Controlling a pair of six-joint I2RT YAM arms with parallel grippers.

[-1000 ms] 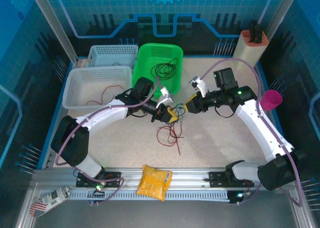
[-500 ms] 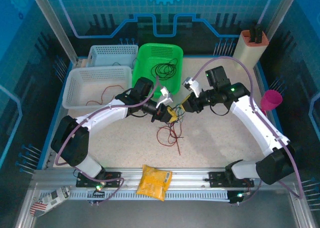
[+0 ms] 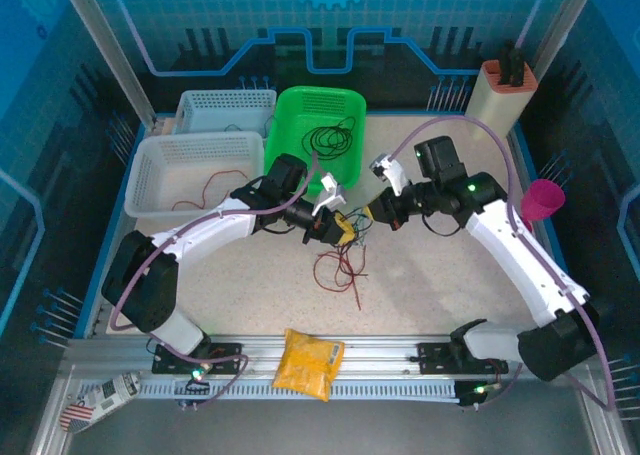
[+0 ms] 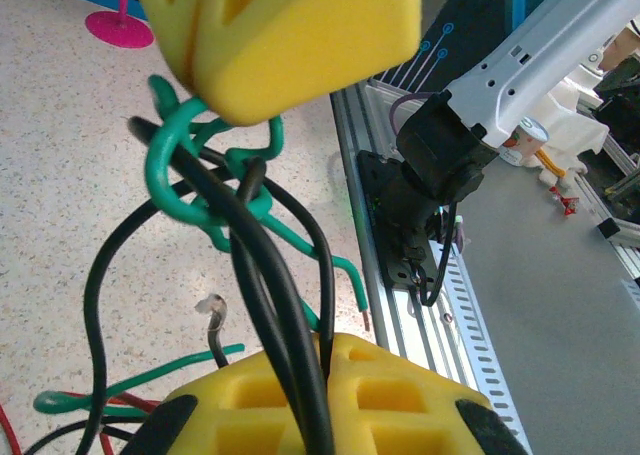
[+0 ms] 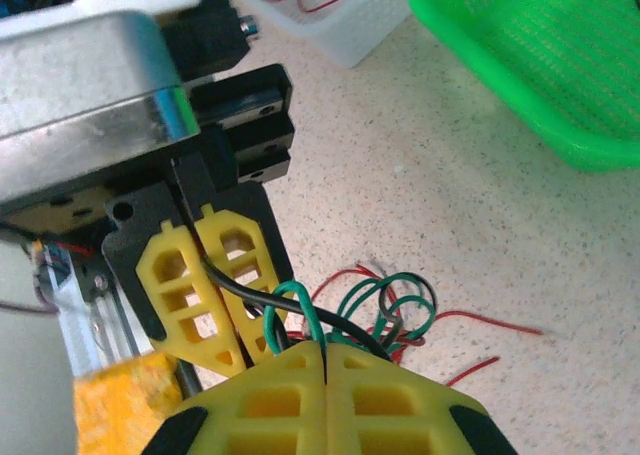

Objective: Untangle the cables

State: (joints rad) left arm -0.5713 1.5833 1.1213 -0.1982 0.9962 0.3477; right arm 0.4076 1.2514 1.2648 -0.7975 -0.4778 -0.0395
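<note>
I read the left tool as closed. In its wrist view the two yellow fingers meet at the bottom of the frame and pinch black strands of the cables between them. I read the right tool as closed as well. Its own fingers press together with no gap, and a green strand and a black one run into the seam between them. The two tools sit tip to tip over the middle of the table, with the knot of green and black strands held between them. In the left wrist view the green strand loops around the black ones just below the right tool's finger. Loose red strands lie on the table just to the near side of the tools. At the far side, a green basket holds a coil of black wire. A white basket to its left holds a red wire, and a second white basket stands behind that one. A pink cup stands at the right edge of the table. A yellow bag rests on the rail between the arm bases.
</note>
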